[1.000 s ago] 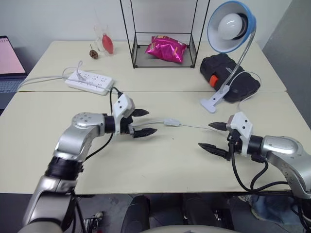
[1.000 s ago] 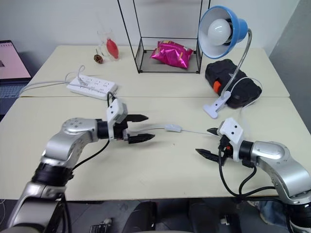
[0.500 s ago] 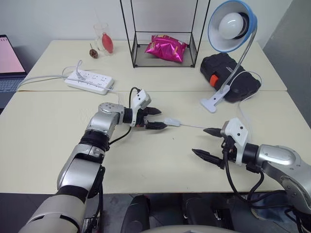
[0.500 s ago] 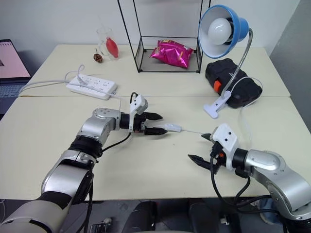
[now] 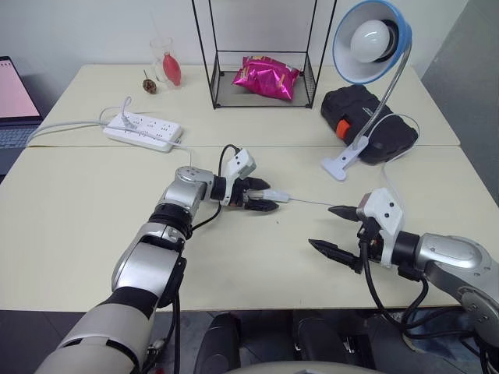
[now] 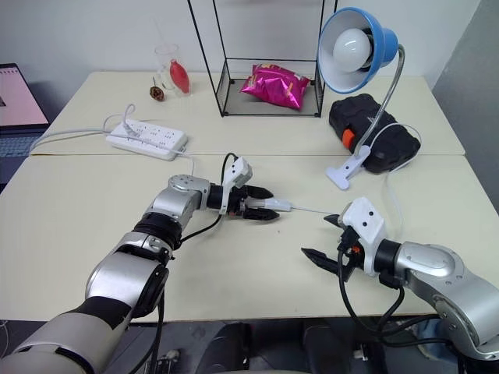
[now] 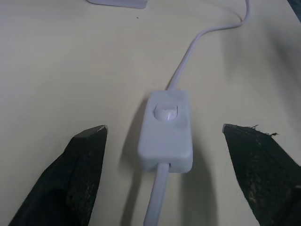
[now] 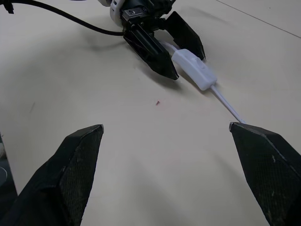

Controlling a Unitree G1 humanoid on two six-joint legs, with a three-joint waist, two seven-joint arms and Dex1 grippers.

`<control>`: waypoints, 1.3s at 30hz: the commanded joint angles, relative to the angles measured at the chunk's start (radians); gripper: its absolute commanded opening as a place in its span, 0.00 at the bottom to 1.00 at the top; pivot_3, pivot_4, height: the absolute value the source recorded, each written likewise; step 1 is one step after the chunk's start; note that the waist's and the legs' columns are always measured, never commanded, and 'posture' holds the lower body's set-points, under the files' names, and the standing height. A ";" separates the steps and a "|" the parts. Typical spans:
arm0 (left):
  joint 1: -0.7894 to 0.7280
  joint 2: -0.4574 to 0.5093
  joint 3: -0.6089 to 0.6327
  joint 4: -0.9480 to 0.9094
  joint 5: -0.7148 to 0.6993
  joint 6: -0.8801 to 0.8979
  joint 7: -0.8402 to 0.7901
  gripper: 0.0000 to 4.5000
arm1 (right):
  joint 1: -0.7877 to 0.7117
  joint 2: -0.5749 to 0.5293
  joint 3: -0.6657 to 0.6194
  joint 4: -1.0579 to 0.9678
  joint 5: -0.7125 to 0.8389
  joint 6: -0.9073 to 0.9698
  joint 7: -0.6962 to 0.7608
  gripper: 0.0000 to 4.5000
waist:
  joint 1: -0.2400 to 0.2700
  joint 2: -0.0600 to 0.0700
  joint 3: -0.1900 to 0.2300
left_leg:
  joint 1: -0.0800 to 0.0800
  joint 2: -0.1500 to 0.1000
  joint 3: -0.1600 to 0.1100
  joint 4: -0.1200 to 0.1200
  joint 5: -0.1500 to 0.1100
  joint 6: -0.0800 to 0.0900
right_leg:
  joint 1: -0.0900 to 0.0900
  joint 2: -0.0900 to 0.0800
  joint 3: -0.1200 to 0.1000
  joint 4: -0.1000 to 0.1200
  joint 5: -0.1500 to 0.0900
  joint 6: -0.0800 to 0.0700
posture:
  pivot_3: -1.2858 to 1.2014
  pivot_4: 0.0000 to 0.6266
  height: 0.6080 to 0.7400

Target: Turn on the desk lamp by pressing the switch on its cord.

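The blue desk lamp (image 5: 366, 39) with its white bulb stands at the back right on a curved silver neck and a white clip base (image 5: 341, 164). Its thin white cord (image 5: 312, 204) runs across the near table to the small white switch (image 5: 278, 196). My left gripper (image 5: 269, 196) is open and low over the table. One black finger (image 7: 80, 174) lies on each side of the switch (image 7: 165, 129), with a gap on both sides. My right gripper (image 5: 322, 226) is open to the right of the switch and holds nothing.
A white power strip (image 5: 144, 131) lies at the back left, beside a laptop (image 5: 12, 101). A black wire rack (image 5: 263, 54) holds a pink bag (image 5: 267, 76). A black case (image 5: 366, 123) sits behind the clip base, and a glass (image 5: 166, 66) stands at the far left.
My left gripper has moved right along the cord and down, and now straddles the switch with its fingers a little narrower. The right gripper has barely shifted.
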 commanded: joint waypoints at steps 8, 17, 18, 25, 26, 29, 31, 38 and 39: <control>0.001 -0.001 0.007 -0.002 0.044 -0.082 -0.029 0.36 | -0.032 -0.018 -0.027 -0.027 0.037 -0.005 -0.012 1.00 | 0.000 0.000 0.000 | 0.000 0.000 0.000 0.000 0.000 0.000 | 0.000 0.000 0.000 0.000 0.000 0.000 | 0.52 0.24 1.00; 0.061 -0.007 0.006 -0.099 0.055 -0.178 -0.010 0.24 | -0.021 -0.001 -0.031 -0.020 0.043 -0.018 -0.020 1.00 | 0.001 0.000 0.000 | 0.000 0.000 0.000 0.000 0.000 0.000 | 0.000 0.000 0.000 0.000 0.000 0.000 | 0.52 0.24 1.00; 0.077 -0.004 0.008 -0.131 0.054 -0.196 -0.004 0.24 | -0.011 0.013 -0.038 -0.022 0.044 -0.025 -0.029 1.00 | 0.001 0.000 0.000 | 0.000 0.000 0.000 0.000 0.000 0.000 | 0.000 0.000 0.000 0.000 0.000 0.000 | 0.52 0.24 1.00; 0.207 -0.003 0.072 -0.445 -0.017 -0.158 0.102 0.24 | 0.155 0.220 -0.098 -0.092 0.145 -0.034 -0.176 1.00 | 0.007 0.000 0.000 | 0.000 0.001 -0.001 0.000 0.000 0.000 | 0.000 0.000 0.000 0.000 0.000 0.000 | 0.52 0.24 1.00; 0.232 -0.006 0.078 -0.499 -0.026 -0.146 0.120 0.24 | 0.164 0.258 -0.100 -0.088 0.197 -0.014 -0.206 1.00 | 0.007 0.000 0.000 | 0.000 0.001 -0.001 0.000 0.000 0.000 | 0.000 0.000 0.001 0.001 0.000 0.000 | 0.52 0.24 1.00; 0.317 -0.024 0.097 -0.680 -0.063 -0.090 0.191 0.24 | 0.175 0.420 -0.116 -0.062 0.335 -0.012 -0.362 1.00 | 0.005 0.000 -0.001 | 0.001 0.002 -0.001 0.001 0.000 0.000 | 0.001 0.000 0.001 0.001 0.000 0.000 | 0.52 0.24 1.00; 0.363 -0.038 0.106 -0.777 -0.086 -0.042 0.239 0.24 | 0.181 0.495 -0.119 -0.050 0.394 -0.025 -0.438 1.00 | 0.005 0.001 -0.002 | 0.002 0.002 -0.001 0.000 0.000 0.000 | 0.001 0.000 0.001 0.002 0.000 0.000 | 0.52 0.24 1.00; 0.475 -0.079 0.093 -0.992 -0.118 0.079 0.385 0.24 | 0.093 0.694 -0.079 0.062 0.551 -0.074 -0.669 1.00 | 0.005 0.001 -0.002 | 0.002 0.002 -0.001 0.000 0.000 0.000 | 0.001 0.000 0.001 0.001 0.000 0.000 | 0.52 0.24 1.00; 0.478 -0.081 0.090 -1.006 -0.118 0.087 0.395 0.24 | 0.066 0.715 -0.083 0.097 0.579 -0.084 -0.695 1.00 | 0.004 0.001 -0.002 | 0.002 0.002 -0.001 0.000 0.000 0.000 | 0.001 0.000 0.001 0.001 0.000 0.000 | 0.52 0.24 1.00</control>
